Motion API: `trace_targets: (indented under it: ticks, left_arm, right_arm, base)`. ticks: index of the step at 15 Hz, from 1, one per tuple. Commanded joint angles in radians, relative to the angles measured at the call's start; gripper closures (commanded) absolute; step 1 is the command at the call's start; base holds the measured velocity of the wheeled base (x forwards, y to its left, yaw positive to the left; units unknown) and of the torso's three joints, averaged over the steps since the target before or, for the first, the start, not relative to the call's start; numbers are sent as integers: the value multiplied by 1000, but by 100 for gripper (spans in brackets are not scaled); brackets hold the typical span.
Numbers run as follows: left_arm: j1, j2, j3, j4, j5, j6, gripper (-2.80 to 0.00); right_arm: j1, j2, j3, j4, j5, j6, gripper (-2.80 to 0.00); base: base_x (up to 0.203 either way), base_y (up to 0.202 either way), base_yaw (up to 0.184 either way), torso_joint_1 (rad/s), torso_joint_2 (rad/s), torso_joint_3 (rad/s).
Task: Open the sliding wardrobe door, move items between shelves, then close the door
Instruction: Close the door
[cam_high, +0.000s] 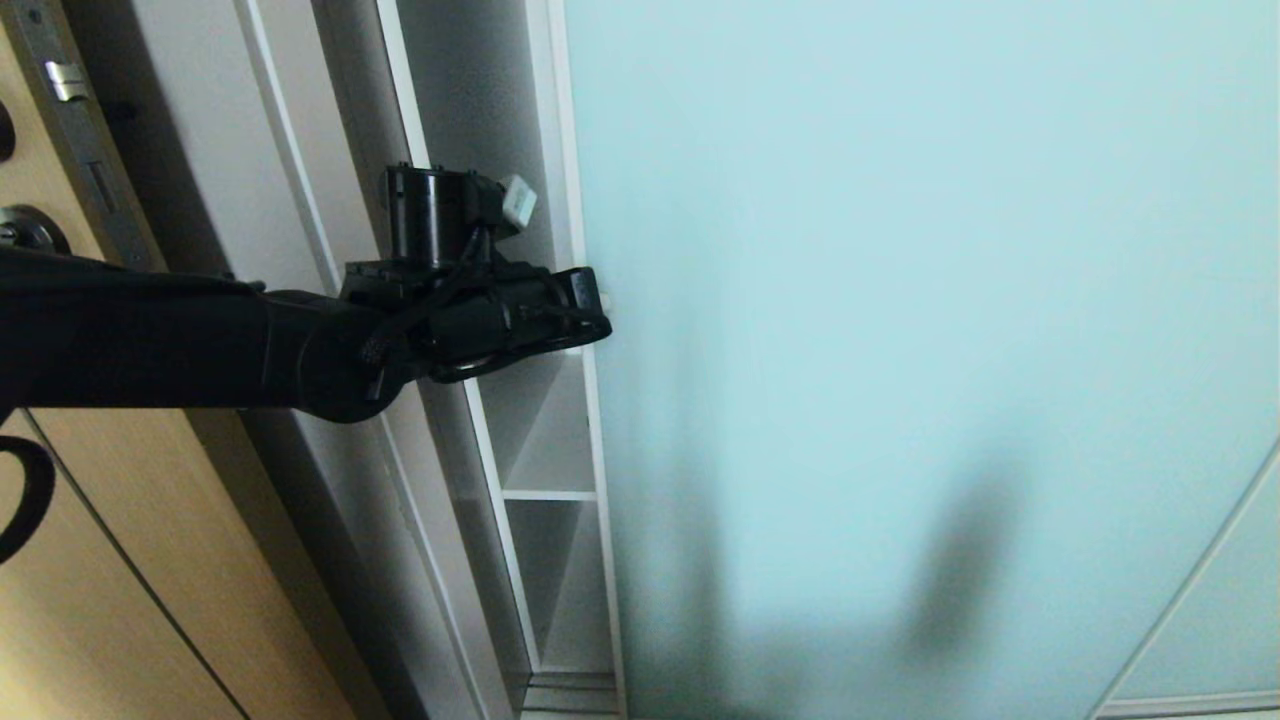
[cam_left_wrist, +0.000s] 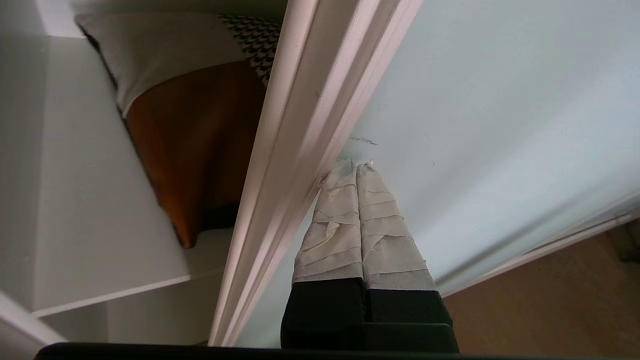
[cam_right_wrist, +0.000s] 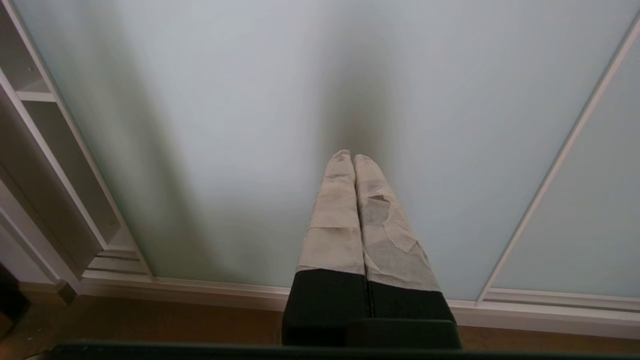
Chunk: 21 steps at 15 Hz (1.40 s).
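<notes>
The sliding wardrobe door (cam_high: 920, 330), a pale aqua frosted-glass panel in a thin silvery frame, fills nearly everything to the right of the left hand (cam_high: 600, 310) and stands only a narrow slot open. Far out on the hand's left, past its black arm, is a light-brown wooden door (cam_high: 130, 560) with a metal lock plate (cam_high: 65, 80), and nearer in the white side wall of the wardrobe. Directly behind and below the hand the slot shows white shelves (cam_high: 548, 494) stacked one under another.

The left hand itself is clenched, its two taped fingers (cam_left_wrist: 345, 225) pressed flat together with nothing between them, and the tips rest on the glass right against the door's frame edge (cam_left_wrist: 300, 150). That looks deliberate: a closed hand makes a stiff blade to lean on the frame, so the push goes sideways along the track rather than into the glass. I would judge the closing step as nearly done, since the gap is much too narrow for anything to pass through.

Just beyond the frame from the fingertips, on a shelf (cam_left_wrist: 100, 280) inside, lies the cushion (cam_left_wrist: 190, 130): white, tan-brown leather and a corner of houndstooth, partly hidden by the door.

Further right, the right hand (cam_right_wrist: 352, 162) is also clenched and empty, pointing at the lower glass without clearly touching it, apparently idle.
</notes>
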<state>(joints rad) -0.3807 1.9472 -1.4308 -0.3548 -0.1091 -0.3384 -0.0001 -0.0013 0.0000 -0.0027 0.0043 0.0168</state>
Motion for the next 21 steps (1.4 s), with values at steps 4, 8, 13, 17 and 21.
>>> trace_targets:
  ticks: [4,8,13,17,21]
  left_arm:
    - [36,-97,58,6,0,1,0]
    - [45,-190,138,5,-1,-1,0]
    - [87,-324,268,-4,-14,-3,0]
    - [86,-455,318,10,-40,-8,0]
    - [92,-574,344,17,14,5,0]
  right_arm:
    - [-1,0,0,0,0,0,0]
    - [0,1,0,0,0,0,0]
    - [-1,0,1,0,0,0,0]
    - [0,0,0,0,0,0,0]
    - [-1,0,0,0,0,0,0]
  base:
    - [0,0,0,0,0,0]
    - [0,0,0,0,0,0]
    - [0,0,0,0,0,0]
    - [0,0,0,0,0,0]
    - [0,0,0,0,0,0]
